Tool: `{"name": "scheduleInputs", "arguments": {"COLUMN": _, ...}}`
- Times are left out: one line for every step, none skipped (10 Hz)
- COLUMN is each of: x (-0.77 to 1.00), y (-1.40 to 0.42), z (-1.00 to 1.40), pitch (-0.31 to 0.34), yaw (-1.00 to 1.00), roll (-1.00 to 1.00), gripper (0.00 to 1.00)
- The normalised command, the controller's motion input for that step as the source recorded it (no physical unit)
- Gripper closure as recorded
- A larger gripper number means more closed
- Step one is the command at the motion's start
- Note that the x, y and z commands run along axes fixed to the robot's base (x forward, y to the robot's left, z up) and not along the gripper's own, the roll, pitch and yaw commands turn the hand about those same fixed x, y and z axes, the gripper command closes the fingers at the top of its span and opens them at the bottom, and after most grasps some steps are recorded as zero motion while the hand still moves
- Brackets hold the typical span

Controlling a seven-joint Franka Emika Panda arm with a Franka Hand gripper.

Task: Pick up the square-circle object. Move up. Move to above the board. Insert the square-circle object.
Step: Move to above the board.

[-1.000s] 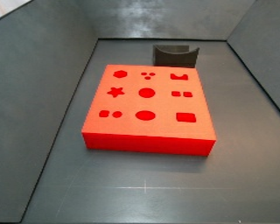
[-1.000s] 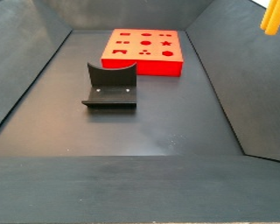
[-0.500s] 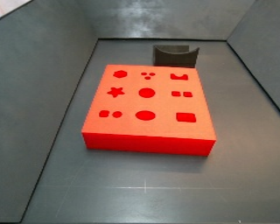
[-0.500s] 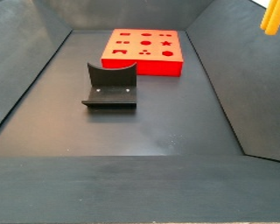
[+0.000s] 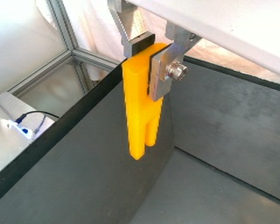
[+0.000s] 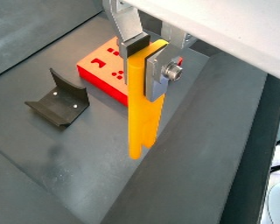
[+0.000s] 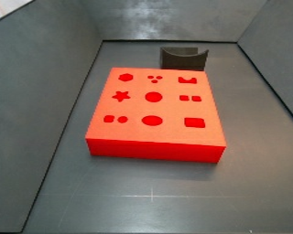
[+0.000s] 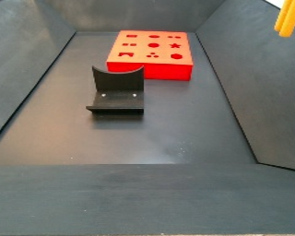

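Observation:
My gripper (image 5: pixel 153 54) is shut on the upper end of the yellow-orange square-circle object (image 5: pixel 143 105), which hangs straight down, prongs pointing at the floor. Both wrist views show this; it also shows in a wrist view (image 6: pixel 143 109) with my gripper (image 6: pixel 152 58) high above the floor. In a side view only the object's lower end (image 8: pixel 288 17) shows at the upper right corner, high and off to the side of the red board (image 8: pixel 150 53); the gripper itself is out of frame there. The board (image 7: pixel 157 111) lies flat, its shaped holes unfilled. In a wrist view the board (image 6: pixel 104 66) lies far below.
The dark fixture (image 8: pixel 115 90) stands on the floor near the board; it also shows in a side view (image 7: pixel 183 58) behind the board and in a wrist view (image 6: pixel 60 99). Grey walls enclose the floor. Cables and a metal frame (image 5: pixel 60 31) lie outside the wall.

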Motion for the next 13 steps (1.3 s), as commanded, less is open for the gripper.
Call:
{"name": "scheduleInputs", "arguments": {"x": -0.20, "y": 0.01, "z": 0.03, "pitch": 0.067, "yaw": -0.01, "roll": 0.00, "gripper": 1.00}}
{"name": "scheduleInputs", "arguments": {"x": 0.50, "y": -1.00, "z": -0.02, "pitch": -0.024, "yaw": 0.71, "roll": 0.10, "gripper": 1.00}}
{"name": "scheduleInputs", "arguments": {"x": 0.50, "y": -1.00, "z": -0.02, "pitch": -0.013, "yaw": 0.65, "roll": 0.13, "gripper": 1.00}}
{"name": "scheduleInputs", "arguments": {"x": 0.51, "y": -1.00, "z": -0.02, "pitch": 0.004, "yaw": 0.54, "roll": 0.14, "gripper": 1.00}}
{"name": "scheduleInputs", "arguments": {"x": 0.52, "y": -1.00, "z": -0.02, "pitch": 0.004, "yaw": 0.24, "roll": 0.01, "gripper": 1.00}}
{"name": "scheduleInputs", "arguments": {"x": 0.52, "y": -1.00, "z": -0.02, "pitch": 0.008, "yaw": 0.16, "roll": 0.01, "gripper": 1.00}}
{"name": "scheduleInputs", "arguments": {"x": 0.53, "y": -1.00, "z": -0.02, "pitch": 0.011, "yaw": 0.07, "roll": 0.02, "gripper": 1.00}}
{"name": "scheduleInputs", "arguments": {"x": 0.53, "y": -1.00, "z": -0.02, "pitch": 0.009, "yaw": 0.05, "roll": -0.01, "gripper": 1.00}}
{"name": "scheduleInputs", "arguments": {"x": 0.54, "y": -1.00, "z": -0.03, "pitch": 0.013, "yaw": 0.03, "roll": 0.01, "gripper": 1.00}}
{"name": "scheduleInputs", "arguments": {"x": 0.55, "y": -1.00, "z": -0.02, "pitch": 0.021, "yaw": 0.01, "roll": 0.01, "gripper": 1.00}}
{"name": "scheduleInputs", "arguments": {"x": 0.57, "y": -1.00, "z": -0.02, "pitch": 0.026, "yaw": 0.01, "roll": 0.00, "gripper": 1.00}}
{"name": "scheduleInputs", "arguments": {"x": 0.57, "y": -1.00, "z": -0.03, "pitch": 0.024, "yaw": 0.01, "roll": 0.01, "gripper": 1.00}}
{"name": "scheduleInputs", "arguments": {"x": 0.59, "y": -1.00, "z": -0.03, "pitch": 0.024, "yaw": 0.01, "roll": 0.00, "gripper": 1.00}}
